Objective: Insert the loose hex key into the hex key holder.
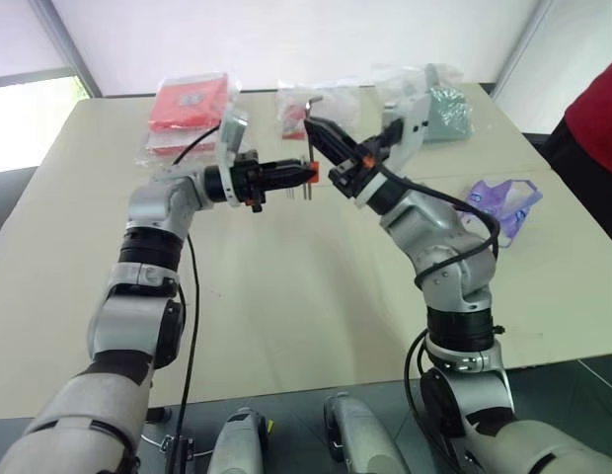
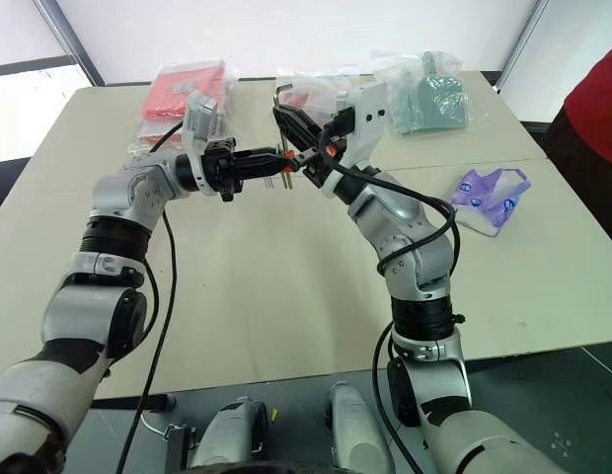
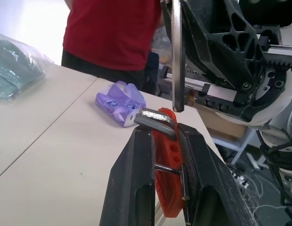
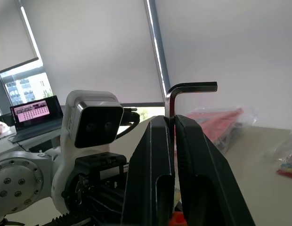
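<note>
Both parts are picked up, held above the table (image 1: 286,326). Left gripper (image 1: 308,172) clamps the holder (image 3: 167,155); right gripper (image 4: 170,123) pinches the loose key (image 4: 183,92), tip just over the holder's holes. Left to do: line up & push in.

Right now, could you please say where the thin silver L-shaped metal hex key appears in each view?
Left eye: hex key upright, upper centre.
Right eye: key upper centre, slightly left.
Left wrist: vertical rod, top centre.
Right wrist: centre, between black fingers.
Shared landmark: orange plastic holder below its tip.
</note>
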